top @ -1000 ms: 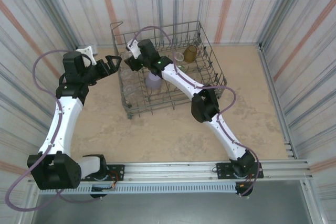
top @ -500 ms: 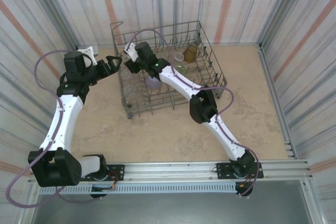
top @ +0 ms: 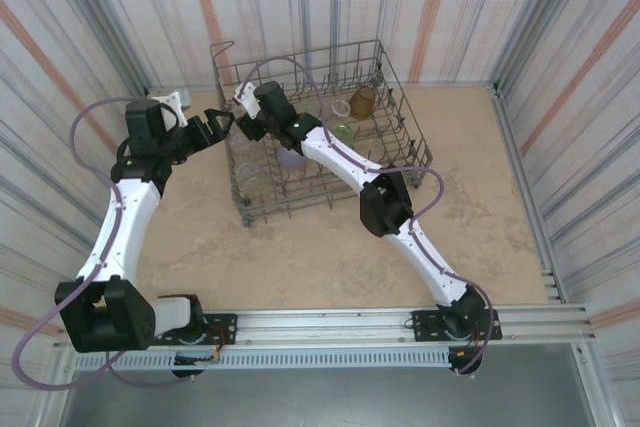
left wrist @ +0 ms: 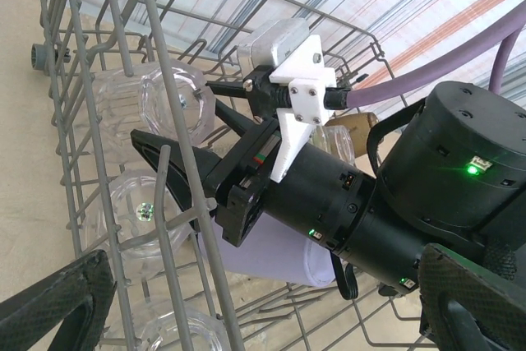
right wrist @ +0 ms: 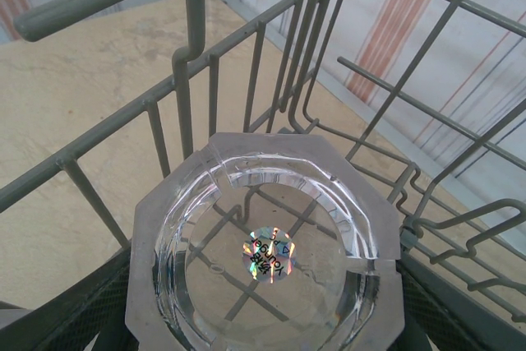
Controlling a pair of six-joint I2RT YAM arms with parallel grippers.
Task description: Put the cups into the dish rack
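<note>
left jaws open; right jaws grip one clear cup in dish rack.

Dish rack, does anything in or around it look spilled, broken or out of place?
Nothing stands out. The large grey wire dish rack stands level, with no spill or breakage visible, and the clear colourless plastic cup gripped in the right tool looks whole.
</note>
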